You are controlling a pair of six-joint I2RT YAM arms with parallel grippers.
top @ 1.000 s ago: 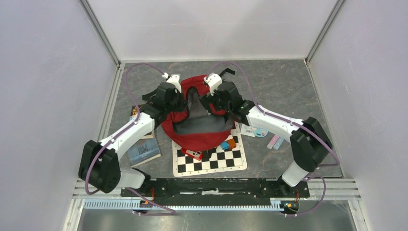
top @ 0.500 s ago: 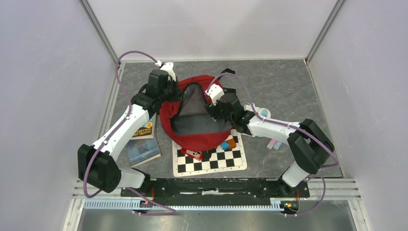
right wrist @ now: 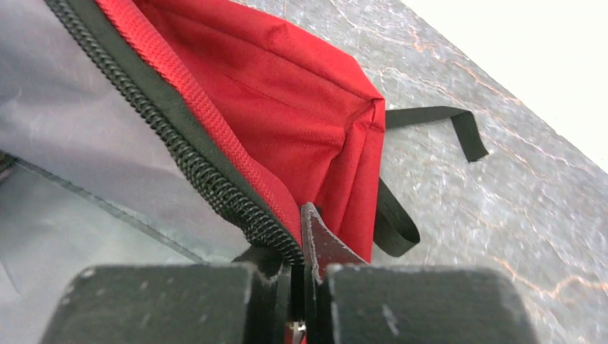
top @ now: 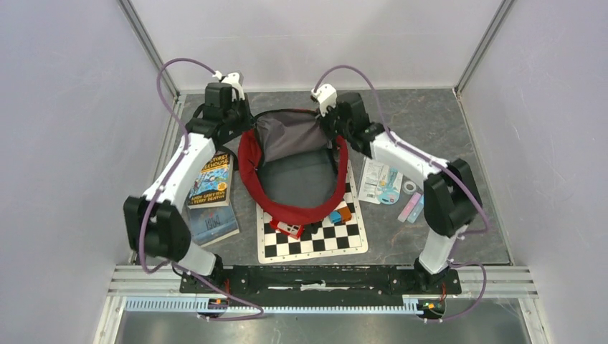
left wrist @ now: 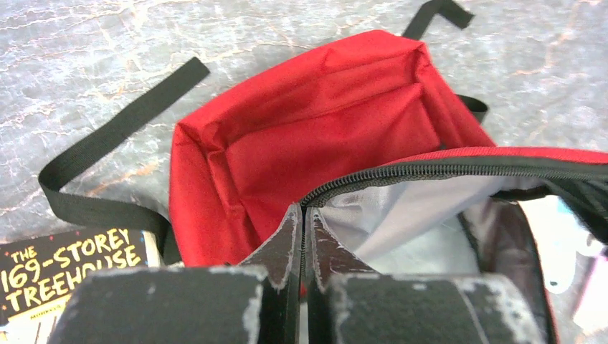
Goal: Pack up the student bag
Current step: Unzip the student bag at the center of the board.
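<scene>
Top external, marbled table, white walls, bag

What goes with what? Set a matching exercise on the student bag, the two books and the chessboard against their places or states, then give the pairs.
Things:
1. student bag
2. Treehouse book
3. blue 1984 book
4. chessboard

Places or states:
A. left of the chessboard, nearer the arm bases than the other book
B. mouth held open, left gripper and right gripper shut on its zipper edge
C. black-and-white, far edge under the bag
D. beside the bag's left side, title facing up

Pairs: 1-B, 2-D, 3-A, 4-C
</scene>
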